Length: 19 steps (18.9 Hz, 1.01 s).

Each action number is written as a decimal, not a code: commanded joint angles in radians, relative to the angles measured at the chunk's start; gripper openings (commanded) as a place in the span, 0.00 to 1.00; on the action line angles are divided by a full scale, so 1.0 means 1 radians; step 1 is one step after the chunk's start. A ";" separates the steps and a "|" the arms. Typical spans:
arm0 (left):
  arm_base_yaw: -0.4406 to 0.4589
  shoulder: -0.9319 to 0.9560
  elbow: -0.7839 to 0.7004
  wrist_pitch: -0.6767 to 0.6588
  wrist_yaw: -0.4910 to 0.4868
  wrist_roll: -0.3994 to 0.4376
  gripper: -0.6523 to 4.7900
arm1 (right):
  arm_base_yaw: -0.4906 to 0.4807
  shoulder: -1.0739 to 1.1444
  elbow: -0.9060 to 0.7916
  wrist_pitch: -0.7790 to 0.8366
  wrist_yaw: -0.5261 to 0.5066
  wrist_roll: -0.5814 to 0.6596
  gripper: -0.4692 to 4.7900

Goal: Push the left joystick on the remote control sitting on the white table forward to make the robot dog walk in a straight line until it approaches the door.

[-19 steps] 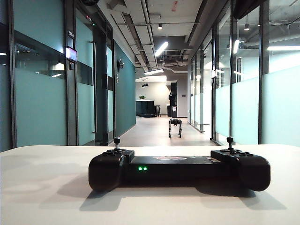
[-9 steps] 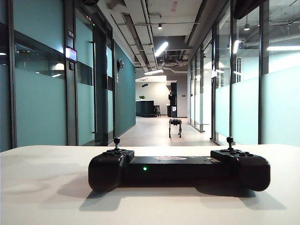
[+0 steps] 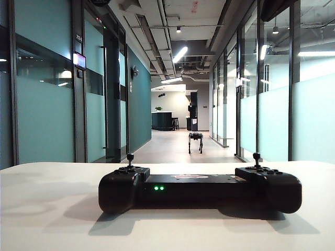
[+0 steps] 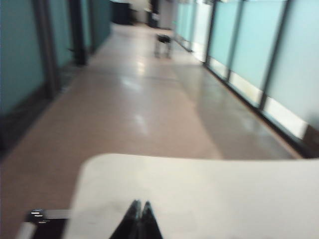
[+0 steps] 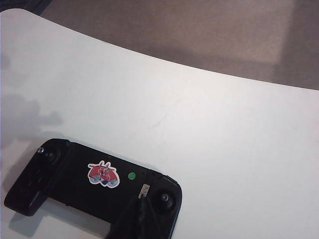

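Note:
The black remote control (image 3: 199, 189) lies on the white table (image 3: 47, 209), two green lights lit on its near face. Its left joystick (image 3: 130, 157) stands upright with nothing touching it. The robot dog (image 3: 196, 141) stands far down the corridor. Only my right gripper shows in the exterior view. In the right wrist view my right gripper (image 5: 143, 193) is shut and empty, lined up over the remote control (image 5: 75, 186) beside the right stick (image 5: 164, 197), far from the left joystick (image 5: 50, 155). My left gripper (image 4: 140, 203) is shut and empty over the white table (image 4: 224, 199), pointing down the corridor toward the robot dog (image 4: 163, 44).
Glass walls and dark-framed doors (image 3: 112, 94) line both sides of the corridor. The table's rounded far edge (image 4: 149, 157) drops to the floor. A dark object (image 4: 40, 224) sits beside the table's corner in the blurred left wrist view. A red sticker (image 5: 103, 174) marks the controller's middle.
The controller's green lights went from two to one and back to two. The controller, its sticks and the robot dog stay where they were.

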 commanded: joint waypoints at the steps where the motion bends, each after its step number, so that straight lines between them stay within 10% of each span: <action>1: 0.060 0.000 0.003 0.006 0.000 0.043 0.11 | 0.001 -0.003 0.003 0.018 0.005 -0.003 0.09; 19: 0.107 0.000 0.003 -0.027 0.007 -0.001 0.11 | 0.001 -0.003 0.003 0.018 0.004 -0.003 0.09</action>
